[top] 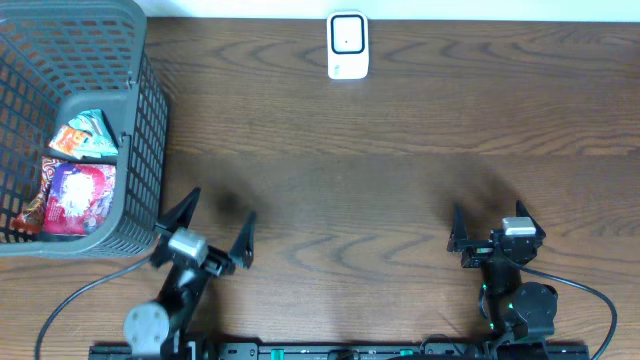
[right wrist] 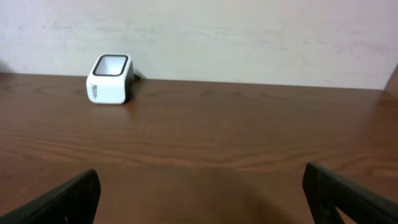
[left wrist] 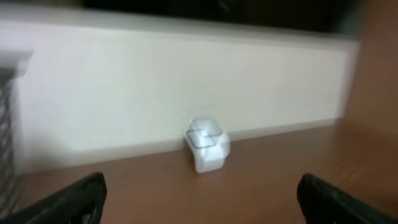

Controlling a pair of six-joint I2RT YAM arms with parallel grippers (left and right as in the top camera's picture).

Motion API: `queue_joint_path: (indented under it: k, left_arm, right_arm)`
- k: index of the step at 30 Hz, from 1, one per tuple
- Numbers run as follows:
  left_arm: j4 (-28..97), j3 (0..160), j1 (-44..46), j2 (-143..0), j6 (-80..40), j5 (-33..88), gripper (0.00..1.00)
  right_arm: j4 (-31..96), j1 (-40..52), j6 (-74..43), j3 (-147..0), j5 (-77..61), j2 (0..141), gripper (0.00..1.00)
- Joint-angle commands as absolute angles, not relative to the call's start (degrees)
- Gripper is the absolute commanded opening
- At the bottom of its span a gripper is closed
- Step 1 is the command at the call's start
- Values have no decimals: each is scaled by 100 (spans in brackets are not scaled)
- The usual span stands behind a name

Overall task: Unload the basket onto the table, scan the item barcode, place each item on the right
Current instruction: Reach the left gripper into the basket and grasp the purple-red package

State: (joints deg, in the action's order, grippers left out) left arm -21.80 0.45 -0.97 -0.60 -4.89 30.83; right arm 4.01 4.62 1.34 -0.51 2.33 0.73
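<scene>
Sitting at the near edge of the wooden table [top: 400, 140], both arms held nothing.
The left gripper [top: 222, 208] had its fingers spread wide just beside the near corner of the grey mesh basket [top: 145, 120], and the right gripper [top: 488, 212], well apart from it, stood equally wide and empty. The snack packets [top: 78, 190] lay inside the basket, while the white scanner [top: 348, 45] stood at the far edge, near the wall.
</scene>
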Motion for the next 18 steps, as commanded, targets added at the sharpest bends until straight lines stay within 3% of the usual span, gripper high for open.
queue_joint_path:
  k: [1, 6, 10, 14, 18]
  left_arm:
    - [-2921, 178, -117, -23, -1033, 3916, 98]
    - [-3173, 1205, -128, -305, -1050, 2729, 98]
    - [-2803, 2471, -132, -1297, -257, 1909, 97]
    - [-1959, 4189, -134, -2880, 478, 701, 98]
    - [-228, 6410, -224, -4609, 797, -502, 98]
  right_arm:
    - [408, 471, 178, -32, 224, 54, 99]
    - [408, 471, 178, -32, 224, 54, 99]
    - [408, 471, 178, -32, 224, 54, 99]
    - [408, 471, 178, -32, 224, 54, 99]
    - [408, 471, 178, -32, 226, 54, 99]
